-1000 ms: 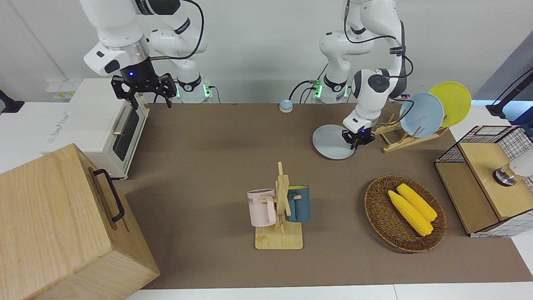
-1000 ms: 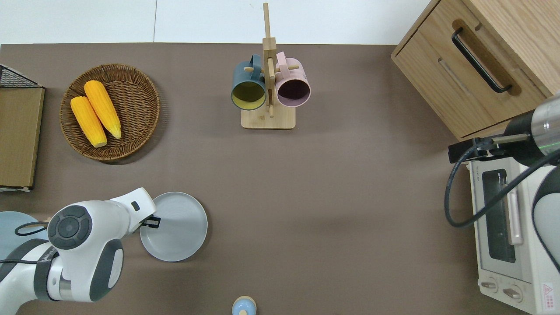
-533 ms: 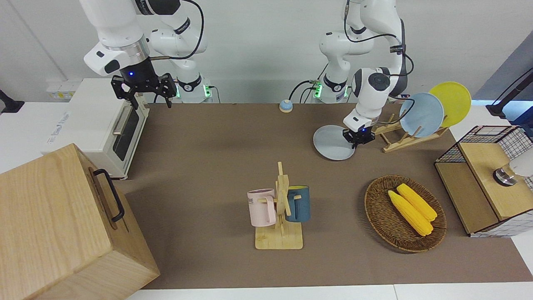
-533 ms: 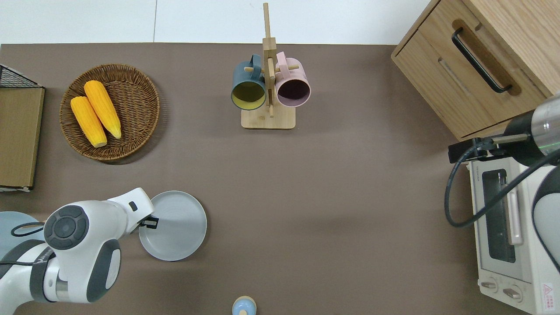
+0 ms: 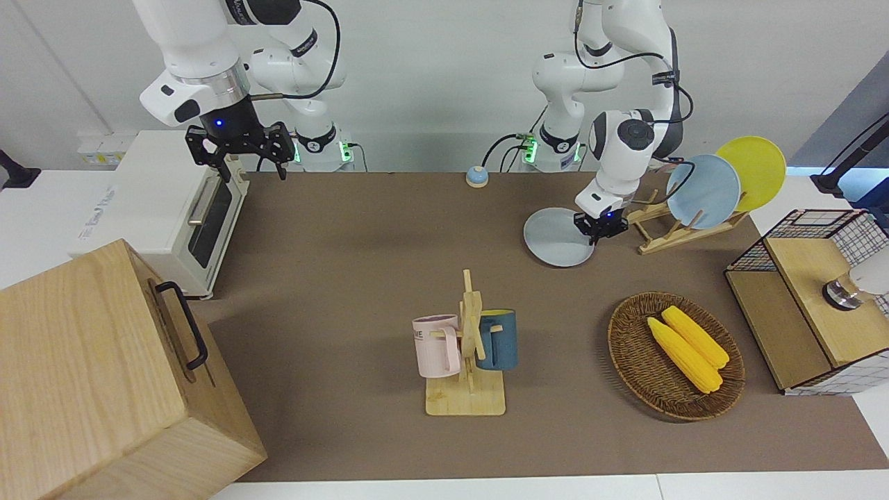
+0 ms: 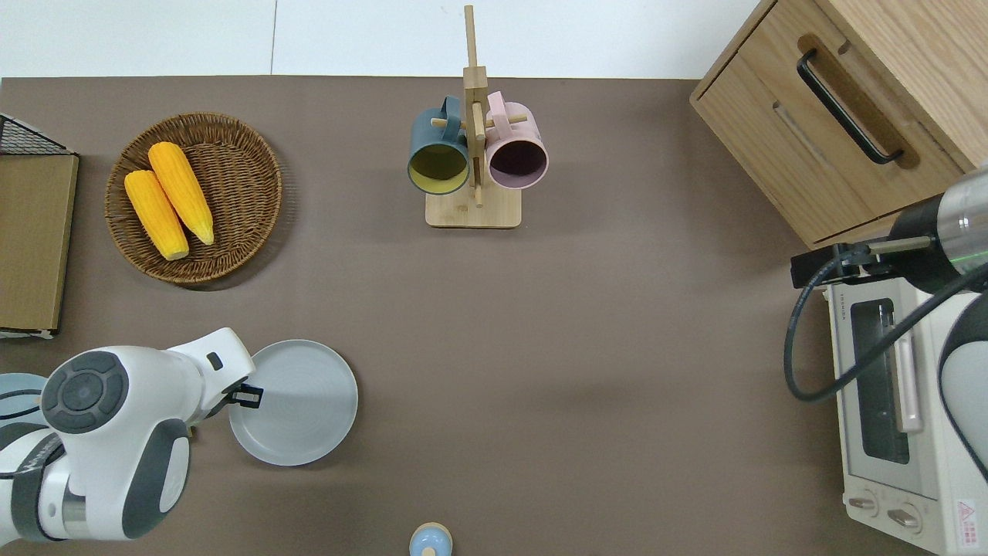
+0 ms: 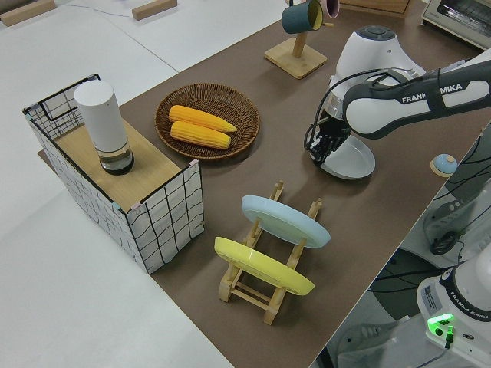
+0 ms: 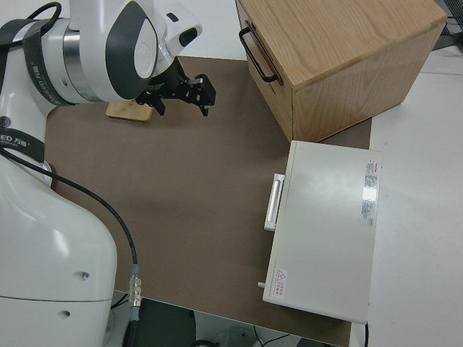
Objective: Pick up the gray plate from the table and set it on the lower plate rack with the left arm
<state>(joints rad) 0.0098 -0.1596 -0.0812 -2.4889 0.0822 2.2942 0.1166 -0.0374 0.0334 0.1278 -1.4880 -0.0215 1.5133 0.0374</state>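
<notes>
The pale gray plate (image 5: 555, 240) (image 6: 297, 401) (image 7: 353, 159) is at the left arm's end of the table (image 5: 361, 243), close to the robots. My left gripper (image 5: 601, 228) (image 6: 245, 396) (image 7: 325, 146) is shut on the plate's rim on the side toward the rack, and that edge looks slightly raised. The light-wood plate rack (image 5: 656, 235) (image 7: 313, 211) stands just beside it, nearer the table's end. A light blue plate (image 5: 703, 191) and a yellow plate (image 5: 753, 163) stand in its upper slots, and the lower pegs are bare. The right gripper (image 5: 254, 167) (image 8: 182, 101) is parked, open.
A wicker basket (image 5: 628, 347) with two corn cobs lies farther from the robots than the plate. A mug tree (image 5: 469, 354) with two mugs stands mid-table. A wire crate (image 5: 806, 278) sits at the left arm's end; a toaster oven (image 5: 173, 208) and a wooden box (image 5: 104, 375) sit at the right arm's end.
The left gripper has closed on the gray plate's rim and raised that edge a little. The right arm has not moved.
</notes>
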